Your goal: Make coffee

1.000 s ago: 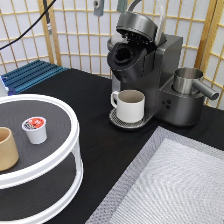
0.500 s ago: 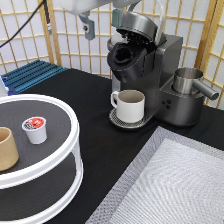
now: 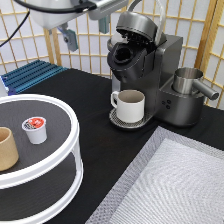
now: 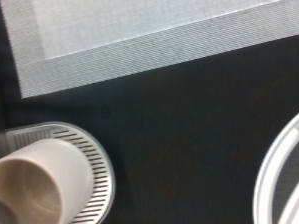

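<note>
A dark grey coffee machine [image 3: 160,70] stands at the exterior view's top right with its lid up and its pod chamber [image 3: 125,55] open and empty. A white mug [image 3: 131,105] sits on its drip tray [image 3: 120,121]; mug [image 4: 30,180] and tray [image 4: 90,160] also show in the wrist view. A coffee pod [image 3: 35,129] with a red lid stands on the top shelf of a white round two-tier stand [image 3: 70,150]. My gripper [image 3: 85,31] hangs open and empty high above the table, left of the machine's lid.
A tan cup [image 3: 7,147] stands on the stand next to the pod. A metal cup [image 3: 187,80] sits on the machine's right side. A grey mat [image 3: 170,185] lies at the bottom right, a blue rack [image 3: 30,75] at the back left.
The arm has come down and leftward into the exterior view from the top edge. Mug, pod and machine have not moved.
</note>
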Robot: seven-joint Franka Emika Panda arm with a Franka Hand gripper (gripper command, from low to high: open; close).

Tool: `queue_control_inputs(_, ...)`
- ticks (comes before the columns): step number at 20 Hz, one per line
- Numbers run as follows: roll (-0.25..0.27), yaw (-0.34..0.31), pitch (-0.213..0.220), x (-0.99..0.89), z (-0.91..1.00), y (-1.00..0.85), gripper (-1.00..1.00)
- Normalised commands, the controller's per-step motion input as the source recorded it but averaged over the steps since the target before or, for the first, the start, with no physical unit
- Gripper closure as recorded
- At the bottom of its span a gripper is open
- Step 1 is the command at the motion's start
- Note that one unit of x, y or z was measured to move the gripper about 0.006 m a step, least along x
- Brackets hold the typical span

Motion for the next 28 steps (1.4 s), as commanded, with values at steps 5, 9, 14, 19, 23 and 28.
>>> queue_control_inputs(5,-0.065,-0.12,-0.191,-0.61,-0.41,-0.45,-1.0)
queue_control_inputs(9,-0.049,-0.177,-0.176,-0.44,-0.38,-0.45,-1.0)
queue_control_inputs(14,-0.015,-0.221,-0.121,-0.37,-0.25,-0.36,-1.0)
queue_control_inputs(19,-0.027,-0.315,-0.007,-0.22,-0.16,-0.1,-1.0)
queue_control_inputs(23,-0.127,-0.373,0.0,0.0,-0.09,0.0,-1.0)
queue_control_inputs(28,-0.124,-0.365,0.0,-0.01,-0.04,0.03,-1.0)
